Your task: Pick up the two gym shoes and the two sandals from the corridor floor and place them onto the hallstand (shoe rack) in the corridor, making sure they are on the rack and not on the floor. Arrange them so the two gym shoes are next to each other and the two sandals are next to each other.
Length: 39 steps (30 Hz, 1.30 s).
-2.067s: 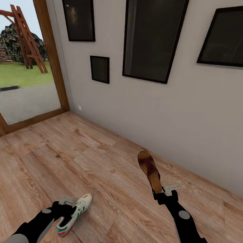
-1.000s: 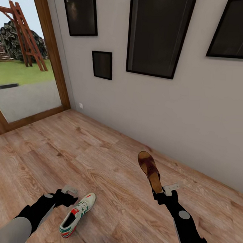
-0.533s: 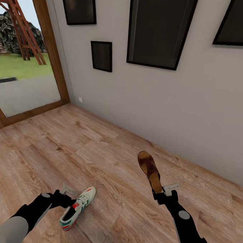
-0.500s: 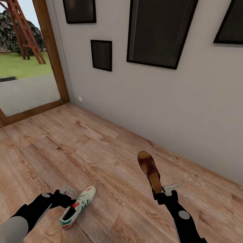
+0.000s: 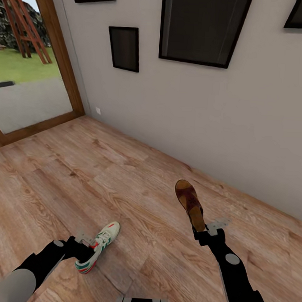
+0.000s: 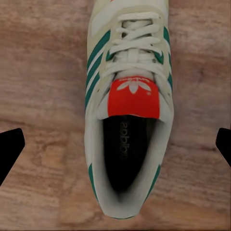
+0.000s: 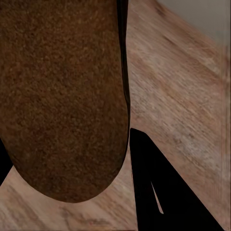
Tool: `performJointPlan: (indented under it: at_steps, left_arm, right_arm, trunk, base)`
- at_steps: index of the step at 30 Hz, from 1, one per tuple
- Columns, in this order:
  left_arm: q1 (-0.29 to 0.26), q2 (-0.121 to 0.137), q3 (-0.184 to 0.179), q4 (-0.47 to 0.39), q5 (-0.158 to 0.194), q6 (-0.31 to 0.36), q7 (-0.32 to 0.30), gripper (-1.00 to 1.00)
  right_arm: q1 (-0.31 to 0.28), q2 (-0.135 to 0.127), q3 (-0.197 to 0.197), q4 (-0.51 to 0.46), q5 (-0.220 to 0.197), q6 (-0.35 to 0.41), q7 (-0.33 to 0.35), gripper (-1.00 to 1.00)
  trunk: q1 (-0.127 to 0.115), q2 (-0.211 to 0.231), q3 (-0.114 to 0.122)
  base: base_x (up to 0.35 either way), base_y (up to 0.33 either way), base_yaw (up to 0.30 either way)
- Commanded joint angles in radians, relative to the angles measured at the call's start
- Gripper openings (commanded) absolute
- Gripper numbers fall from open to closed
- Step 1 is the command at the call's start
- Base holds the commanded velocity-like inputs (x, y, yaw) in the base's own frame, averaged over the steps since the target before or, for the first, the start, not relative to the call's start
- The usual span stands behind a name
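Your left gripper point(image 5: 83, 250) has its jaws spread wide around the heel of the white lace-up sneaker with green stripes point(image 6: 127, 115) on the light wood-plank floor point(image 5: 55, 181). Your right gripper point(image 5: 204, 232) pinches the flat brown leather sandal point(image 5: 190, 204), raised near the grey wall point(image 5: 241, 129).

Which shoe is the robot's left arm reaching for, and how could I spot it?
Look at the wood corridor floor below the grey wall with dark frames. Near the left end effector sits a gym shoe. It is white with green stripes and a red-orange tongue, unlike the plain brown sandal.
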Motion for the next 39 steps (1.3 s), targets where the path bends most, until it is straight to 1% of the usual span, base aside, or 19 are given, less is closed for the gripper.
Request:
performJointPlan:
  at_steps: [1, 2, 3, 4, 5, 6, 7, 9, 10, 14, 17, 22, 23, 24, 25, 26, 30, 33, 39]
  left_arm:
    - [0.0, 0.0, -0.002, -0.002, -0.007, 0.005, -0.003, 1.0]
    - [0.0, -0.002, -0.002, -0.001, -0.008, 0.005, -0.003, 1.0]
    - [0.0, -0.002, -0.002, -0.001, -0.008, 0.005, -0.003, 1.0]
    - [0.0, -0.003, -0.002, 0.0, -0.008, 0.005, -0.003, 1.0]
    - [0.0, -0.003, -0.002, 0.0, -0.009, 0.005, -0.003, 1.0]
    - [0.0, -0.003, -0.002, 0.001, -0.009, 0.005, -0.003, 1.0]
    - [0.0, -0.004, -0.002, 0.001, -0.009, 0.005, -0.003, 1.0]
    - [0.0, -0.004, -0.002, 0.001, -0.009, 0.005, -0.003, 1.0]
    - [0.0, -0.003, -0.002, 0.0, -0.009, 0.005, -0.002, 1.0]
    - [0.0, 0.0, -0.002, -0.004, -0.01, 0.005, 0.001, 1.0]
    - [0.0, 0.002, -0.001, -0.006, -0.011, 0.006, 0.003, 1.0]
    - [-0.001, 0.006, 0.0, -0.006, -0.011, 0.005, 0.006, 1.0]
    - [-0.001, 0.007, 0.001, -0.007, -0.011, 0.003, 0.024, 1.0]
    - [-0.001, 0.007, 0.001, -0.007, -0.011, -0.001, 0.03, 1.0]
    - [-0.001, 0.007, 0.001, -0.006, -0.011, -0.014, 0.035, 1.0]
    - [-0.001, 0.006, 0.001, -0.003, -0.01, -0.043, 0.038, 1.0]
    - [-0.001, 0.006, 0.002, 0.009, -0.009, -0.126, 0.042, 1.0]
    - [0.0, 0.006, 0.004, 0.012, -0.009, -0.159, 0.043, 1.0]
    - [0.0, 0.007, 0.006, 0.012, -0.009, -0.172, 0.044, 1.0]
  right_arm:
    - [0.0, 0.002, -0.002, -0.044, 0.004, 0.053, 0.007, -1.0]
    - [0.0, 0.003, 0.001, -0.125, -0.007, 0.131, 0.007, -1.0]
    - [-0.001, 0.004, 0.004, -0.152, -0.012, 0.154, 0.007, -1.0]
    - [-0.001, 0.004, 0.015, -0.203, -0.025, 0.195, 0.007, -1.0]
    - [-0.001, 0.004, 0.022, -0.225, -0.033, 0.212, 0.007, -1.0]
    - [-0.001, 0.004, 0.05, -0.268, -0.061, 0.254, 0.007, -1.0]
    - [-0.001, 0.004, 0.072, -0.284, -0.08, 0.27, 0.007, -1.0]
    - [-0.001, 0.004, 0.094, -0.294, -0.093, 0.281, 0.007, -1.0]
    - [-0.001, 0.003, 0.113, -0.3, -0.101, 0.288, 0.007, -1.0]
    - [0.0, 0.002, 0.142, -0.306, -0.114, 0.296, 0.007, -1.0]
    - [0.0, 0.001, 0.147, -0.305, -0.115, 0.298, 0.007, -1.0]
    - [0.001, -0.003, 0.148, -0.304, -0.115, 0.298, 0.007, -1.0]
    - [0.002, -0.005, 0.148, -0.298, -0.114, 0.298, 0.007, -1.0]
    - [0.002, -0.006, 0.148, -0.291, -0.114, 0.298, 0.007, -1.0]
    - [0.002, -0.006, 0.148, -0.283, -0.113, 0.298, 0.007, -1.0]
    - [0.002, -0.006, 0.147, -0.276, -0.112, 0.298, 0.007, -1.0]
    - [0.002, -0.006, 0.147, -0.266, -0.111, 0.298, 0.007, -1.0]
    - [0.002, -0.006, 0.147, -0.263, -0.112, 0.298, 0.007, -1.0]
    - [0.002, -0.006, 0.147, -0.262, -0.115, 0.297, 0.007, -1.0]
  trunk:
    - [0.0, -0.001, -0.006]
    - [0.001, -0.001, -0.012]
    - [0.001, -0.001, -0.017]
    - [0.002, -0.001, -0.023]
    - [0.002, -0.002, -0.028]
    - [0.002, -0.002, -0.032]
    - [0.003, -0.002, -0.037]
    - [0.004, -0.002, -0.045]
    - [0.004, -0.003, -0.049]
    - [0.006, -0.004, -0.065]
    - [0.007, -0.004, -0.077]
    - [0.007, -0.004, -0.077]
    - [0.007, -0.004, -0.077]
    - [0.007, -0.004, -0.077]
    - [0.007, -0.004, -0.077]
    - [0.007, -0.004, -0.077]
    - [0.009, -0.005, -0.092]
    - [0.011, -0.006, -0.104]
    - [0.013, -0.007, -0.129]
  base:
    - [0.0, 0.0, 0.0]
    - [0.0, 0.0, 0.0]
    - [0.0, 0.0, 0.0]
    - [0.0, 0.0, 0.0]
    - [0.0, 0.0, 0.0]
    - [0.0, 0.0, 0.0]
    - [0.0, 0.0, 0.0]
    - [0.0, 0.0, 0.0]
    - [0.0, 0.0, 0.0]
    - [0.0, 0.0, 0.0]
    - [0.0, 0.0, 0.0]
    - [0.0, 0.0, 0.0]
    - [0.0, 0.0, 0.0]
    - [0.0, 0.0, 0.0]
    - [0.0, 0.0, 0.0]
    - [0.0, 0.0, 0.0]
    - [0.0, 0.0, 0.0]
    - [0.0, 0.0, 0.0]
    - [0.0, 0.0, 0.007]
